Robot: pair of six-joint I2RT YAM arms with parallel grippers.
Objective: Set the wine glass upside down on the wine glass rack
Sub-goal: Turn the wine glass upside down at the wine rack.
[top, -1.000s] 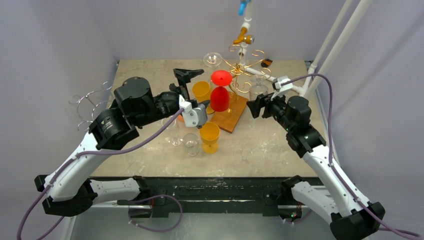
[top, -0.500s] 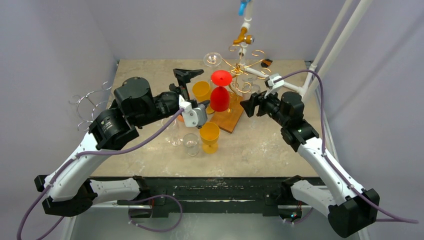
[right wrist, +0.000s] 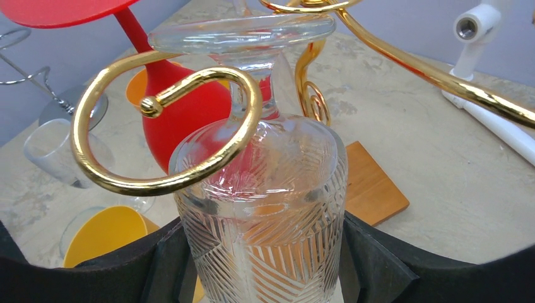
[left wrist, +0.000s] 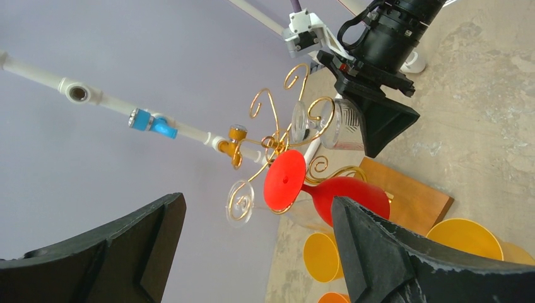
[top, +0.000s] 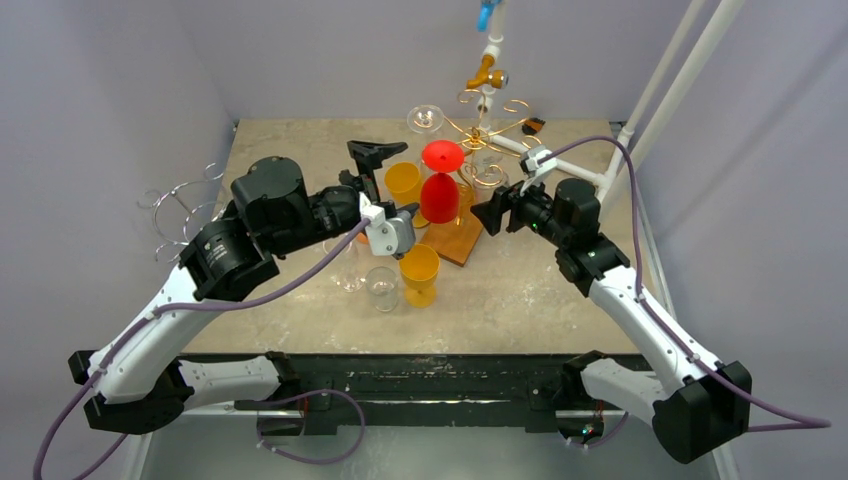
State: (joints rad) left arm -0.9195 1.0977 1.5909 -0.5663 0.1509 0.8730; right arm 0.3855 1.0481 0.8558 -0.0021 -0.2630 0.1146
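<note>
Right wrist: rack hook (right wrist: 142,184) across clear glass (right wrist: 265,227), red glass (right wrist: 189,104) bhd

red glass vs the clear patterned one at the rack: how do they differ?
The red wine glass is opaque and smooth; the clear wine glass is see-through with a cut line pattern. The right hand grips the clear wine glass by its bowl; no hand touches the red one. Both are upside down, foot up, at the gold rack.

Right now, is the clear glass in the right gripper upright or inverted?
Inverted: the clear glass has its foot on top, bowl below, beside the gold rack.
</note>
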